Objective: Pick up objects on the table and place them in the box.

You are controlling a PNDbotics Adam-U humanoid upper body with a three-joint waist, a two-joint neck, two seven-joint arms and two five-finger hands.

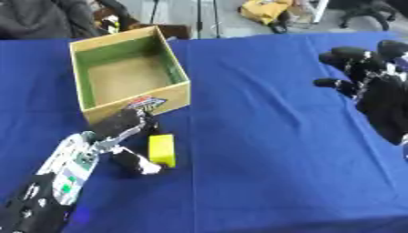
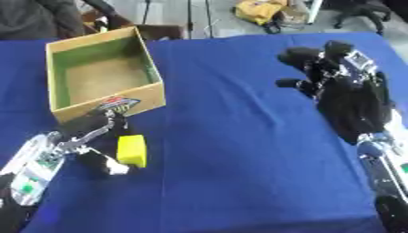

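- Left eye view: the box (image 1: 131, 73), an open cardboard one with a green lining, sits in the upper left of the frame on the blue desk (image 1: 271, 150). Nothing can be seen inside it.
- Left eye view: the yellow block (image 1: 162, 149) stands on the desk in the lower left, just below the box's near wall and apart from it.
- Left eye view: the left hand (image 1: 126, 136) reaches in from the lower left corner. Its fingers are spread around the block's left side, upper fingers near the box wall and the thumb low beside the block; whether they touch the block I cannot tell. It is not pinching anything.
- Right eye view: the right hand (image 2: 339, 86) hangs at the right of the frame above the desk, fingers relaxed and somewhat bent, holding nothing, well apart from block and box.
- Right eye view: the block lies between the left hand's upper fingers and thumb, with its label-side box wall close behind.
- Risk, as I judge it: closing off-centre could tip or push the block away, since it stands on a narrow face.
- Risk: the upper fingers are close to the box, so lifting could knock or shift it.
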